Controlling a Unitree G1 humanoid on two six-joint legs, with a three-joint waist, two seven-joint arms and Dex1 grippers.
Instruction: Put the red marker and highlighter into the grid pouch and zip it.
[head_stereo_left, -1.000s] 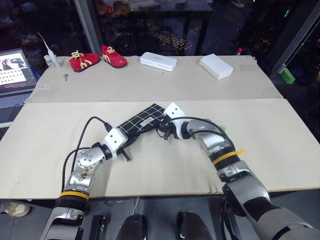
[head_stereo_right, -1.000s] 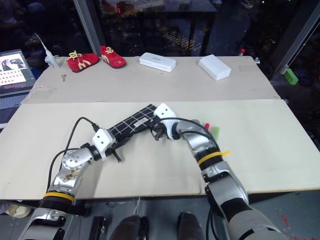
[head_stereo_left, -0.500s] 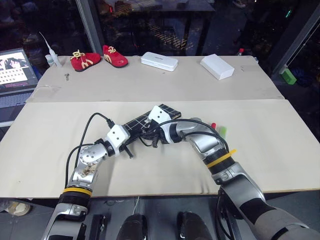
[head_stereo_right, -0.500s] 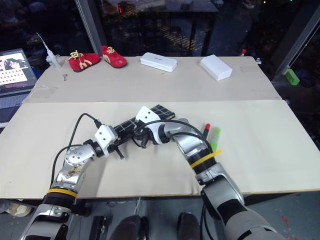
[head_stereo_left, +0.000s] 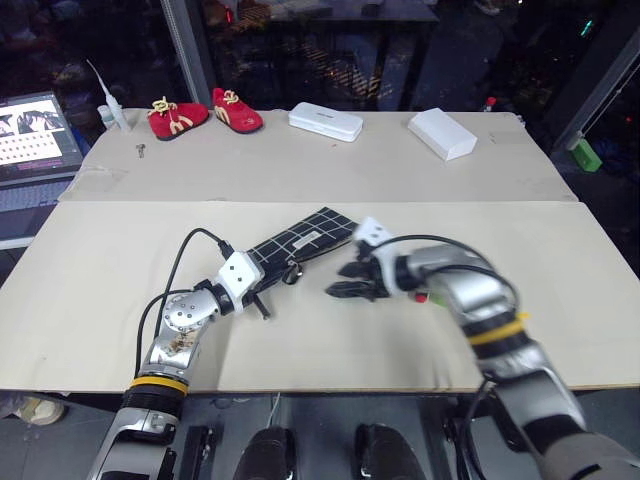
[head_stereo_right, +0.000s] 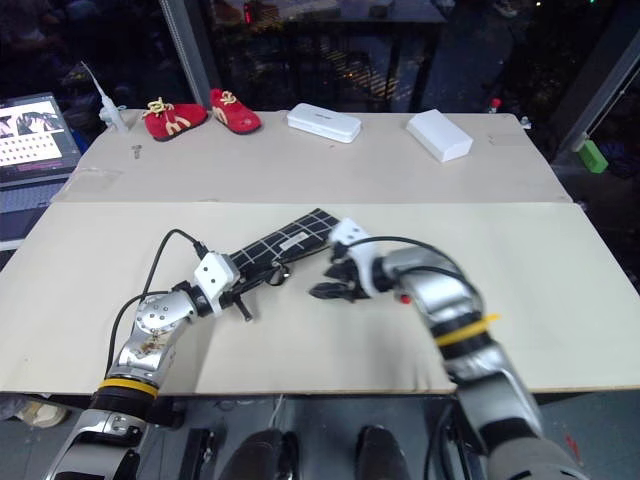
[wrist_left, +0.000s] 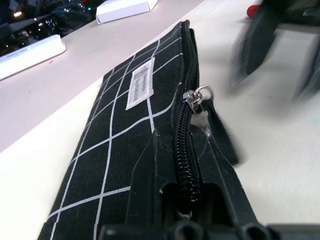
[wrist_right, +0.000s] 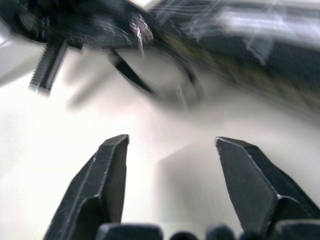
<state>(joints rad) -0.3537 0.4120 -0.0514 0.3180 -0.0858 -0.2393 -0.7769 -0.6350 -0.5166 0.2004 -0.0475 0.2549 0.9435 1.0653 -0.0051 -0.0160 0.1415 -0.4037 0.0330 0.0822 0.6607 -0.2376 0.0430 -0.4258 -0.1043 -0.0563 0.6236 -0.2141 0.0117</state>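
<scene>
now the grid pouch lies beside the spread right claw, apart.

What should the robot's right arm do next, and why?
Probably reach the right tool for the red marker, whose tip peeks out beside that wrist. That tool stands open and empty, apart from the grid pouch, while the left tool clamps the pouch's near end.

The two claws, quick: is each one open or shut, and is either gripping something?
Left gripper: shut on the end of the pouch, at its zipper.
Right gripper: open, holding nothing, apart from the pouch.
</scene>
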